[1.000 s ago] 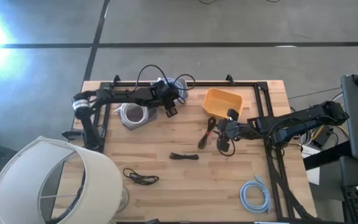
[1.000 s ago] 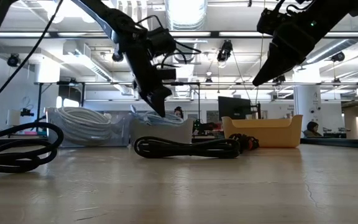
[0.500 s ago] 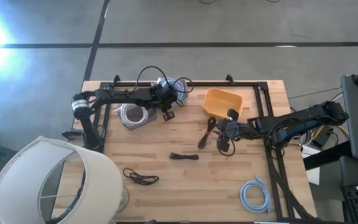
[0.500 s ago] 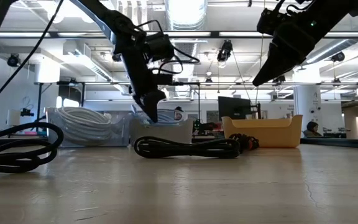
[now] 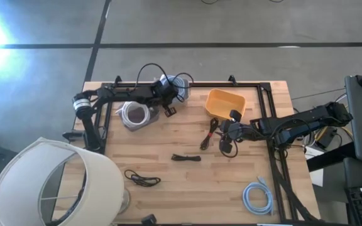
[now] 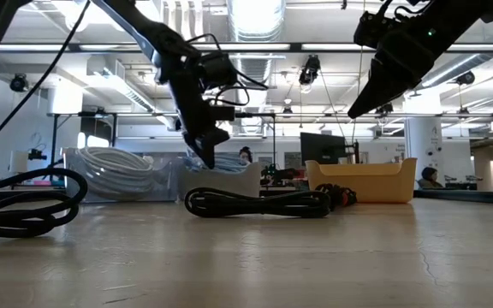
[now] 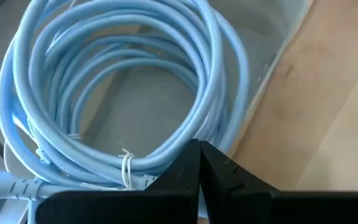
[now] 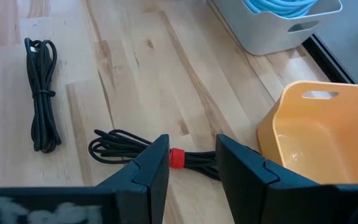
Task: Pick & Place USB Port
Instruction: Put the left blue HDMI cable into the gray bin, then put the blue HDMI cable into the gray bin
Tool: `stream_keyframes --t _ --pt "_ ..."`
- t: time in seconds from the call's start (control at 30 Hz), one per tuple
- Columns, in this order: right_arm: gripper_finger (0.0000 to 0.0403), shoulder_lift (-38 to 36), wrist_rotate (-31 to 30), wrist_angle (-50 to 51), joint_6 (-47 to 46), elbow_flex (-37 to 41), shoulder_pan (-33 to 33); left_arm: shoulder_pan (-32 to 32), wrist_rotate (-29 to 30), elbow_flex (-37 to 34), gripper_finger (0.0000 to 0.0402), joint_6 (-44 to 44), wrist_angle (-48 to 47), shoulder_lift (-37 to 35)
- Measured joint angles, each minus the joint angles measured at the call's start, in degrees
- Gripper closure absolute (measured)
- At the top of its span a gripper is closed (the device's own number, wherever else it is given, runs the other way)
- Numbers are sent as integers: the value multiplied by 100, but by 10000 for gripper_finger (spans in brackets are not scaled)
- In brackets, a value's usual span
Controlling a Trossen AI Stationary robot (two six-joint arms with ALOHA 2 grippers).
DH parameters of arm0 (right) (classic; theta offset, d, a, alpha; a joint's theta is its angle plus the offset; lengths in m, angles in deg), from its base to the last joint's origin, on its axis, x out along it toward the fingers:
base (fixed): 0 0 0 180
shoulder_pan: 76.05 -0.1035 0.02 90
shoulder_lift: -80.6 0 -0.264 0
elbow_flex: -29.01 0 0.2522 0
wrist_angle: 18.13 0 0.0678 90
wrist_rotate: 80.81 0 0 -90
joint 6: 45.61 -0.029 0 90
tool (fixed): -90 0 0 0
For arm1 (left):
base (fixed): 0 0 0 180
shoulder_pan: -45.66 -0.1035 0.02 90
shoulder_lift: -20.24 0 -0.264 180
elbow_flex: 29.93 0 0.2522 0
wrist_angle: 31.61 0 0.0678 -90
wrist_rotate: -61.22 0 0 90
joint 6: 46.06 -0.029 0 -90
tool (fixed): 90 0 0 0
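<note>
A black cable bundle with a red tie [image 8: 176, 158] lies mid-table [image 5: 208, 135], beside the yellow bin [image 5: 225, 102]. My right gripper [image 8: 191, 165] hovers open above it, one finger to each side of the tie, well clear of the table [image 6: 355, 109]. A grey bin [image 5: 134, 115] at the far left holds a coil of light blue cable [image 7: 123, 81]. My left gripper [image 5: 167, 109] is shut, with nothing seen between its fingers. It hangs at the bin's front rim, tips over the coil [image 7: 199, 155]. A USB port as such I cannot make out.
Another black cable bundle [image 5: 186, 157] lies mid-table and a third [image 5: 142, 179] near the front left. A light blue coil [image 5: 256, 198] sits at the near right corner. A large white lampshade [image 5: 55, 182] overhangs the near left corner. Black frame rails [image 5: 269, 100] edge the table.
My left gripper has gone toward the table's left and far edges, closer to the grey bin, sinking a little, and has shut on nothing.
</note>
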Motion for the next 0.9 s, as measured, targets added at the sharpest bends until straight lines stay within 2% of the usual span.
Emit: stream_keyframes --t 0.17,0.57,0.7,0.9 --pt "278 0 2 -3 2 0 0 -139 -196 0 398 41 112 104" --pt "278 0 0 -4 6 0 0 -342 -252 4 393 85 181 194" --pt "278 0 2 -4 4 0 0 -332 -593 11 393 101 58 160" --pt "278 0 0 -2 4 0 0 -202 -502 88 386 59 -306 -12"
